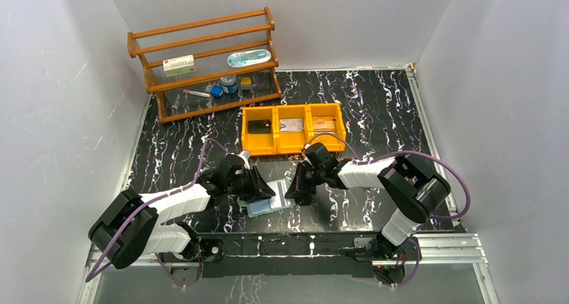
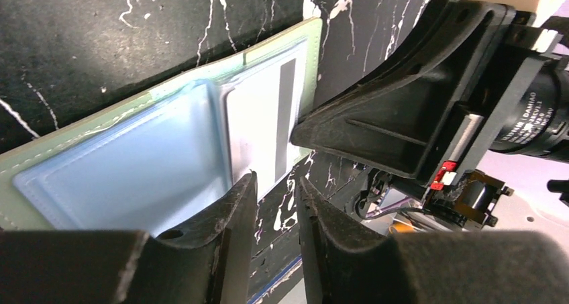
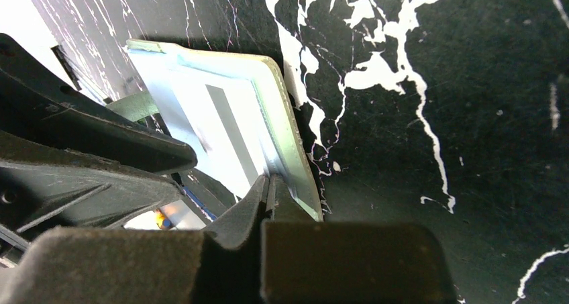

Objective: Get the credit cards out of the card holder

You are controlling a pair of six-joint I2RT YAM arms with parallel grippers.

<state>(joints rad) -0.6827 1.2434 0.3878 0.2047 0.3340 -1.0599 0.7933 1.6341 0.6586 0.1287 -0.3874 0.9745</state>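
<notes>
A black, white-veined marble-look table [image 1: 376, 116], hard and glossy, fills the middle of the overhead view. A slatted brown wooden rack [image 1: 201, 62] stands at upper left, and an orange three-compartment plastic bin [image 1: 293, 145] sits at centre.

At lower centre, between the arms, lies the card holder [image 1: 267, 203], a flat pale teal-grey pouch with a stitched green rim and a soft, cloudy sleeve. Inside it shows a thin, stiff white credit card with a dark stripe [image 2: 265, 129].

The left gripper [image 2: 275, 178] is unclenched, its narrow gap empty, with one finger at the pouch's lower edge. The right gripper [image 3: 268, 180] is clenched tight at the pouch's rim. I cannot tell whether it nips card or rim.

If it has only the rim, a pull would likely drag the whole slick pouch across the smooth table, card inside.
</notes>
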